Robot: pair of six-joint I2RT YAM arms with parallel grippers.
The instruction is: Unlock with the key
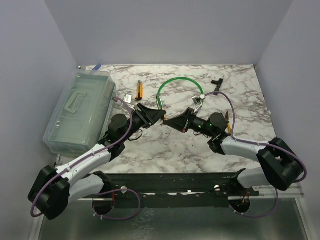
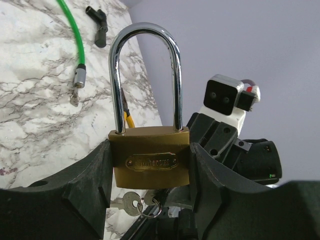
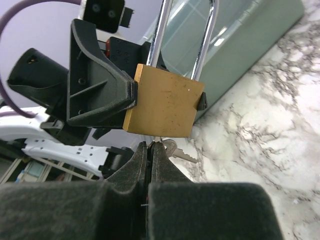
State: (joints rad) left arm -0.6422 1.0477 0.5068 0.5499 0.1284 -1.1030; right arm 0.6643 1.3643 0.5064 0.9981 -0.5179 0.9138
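My left gripper (image 2: 150,167) is shut on the brass padlock (image 2: 150,162), one finger on each side of its body. The steel shackle (image 2: 145,35) points away from the wrist, and both its legs sit in the body. My right gripper (image 3: 150,146) is shut on the key (image 3: 159,140), pinching its head right under the padlock's (image 3: 162,107) bottom face. The blade is hidden. A second key (image 3: 182,154) hangs loose on a small ring (image 2: 150,209) beside it. In the top view both grippers (image 1: 159,116) (image 1: 168,121) meet tip to tip above the table's middle.
A clear plastic box (image 1: 80,112) with a handle fills the left side. Behind the grippers lie a green cable loop (image 1: 177,82), a yellow and black cutter (image 1: 140,90) and a small black part (image 1: 216,81). Walls close in the marble table (image 1: 240,110) on three sides.
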